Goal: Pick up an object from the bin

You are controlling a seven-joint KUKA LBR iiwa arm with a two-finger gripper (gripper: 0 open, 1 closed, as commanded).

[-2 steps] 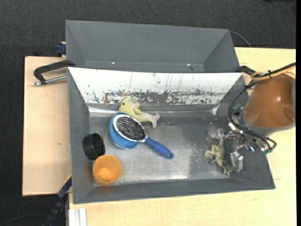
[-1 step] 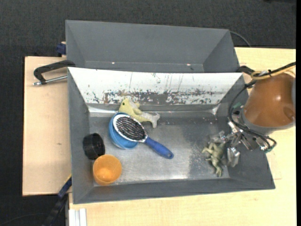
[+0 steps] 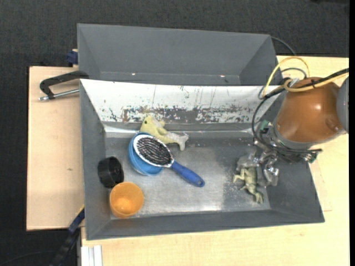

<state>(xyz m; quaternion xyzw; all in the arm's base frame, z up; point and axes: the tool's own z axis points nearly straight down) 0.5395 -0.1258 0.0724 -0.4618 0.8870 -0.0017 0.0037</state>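
Along the left wall of the grey bin (image 3: 166, 54) lies a stubby black cap (image 3: 110, 171), with an orange cup (image 3: 126, 198) standing upright just in front of it. Next comes a round blue hairbrush (image 3: 154, 155), bristles up and handle pointing toward the middle, and behind it a pale yellow toy (image 3: 160, 131) against the back wall. None of these are anywhere near the arm.

Over on the right, a small olive-green toy figure (image 3: 250, 185) sprawls alone on the floor near the right wall, and the tool (image 3: 265, 169) hangs just over its upper end, perhaps touching it. From where I stand I can't tell whether the tool is open or closed, or whether it has the figure at all.

I'd say that figure is the one to take. It's spindly and uneven, so the grip should close across its body, not a thin limb. The lift should go straight up, clear of the sloping wall beside it.
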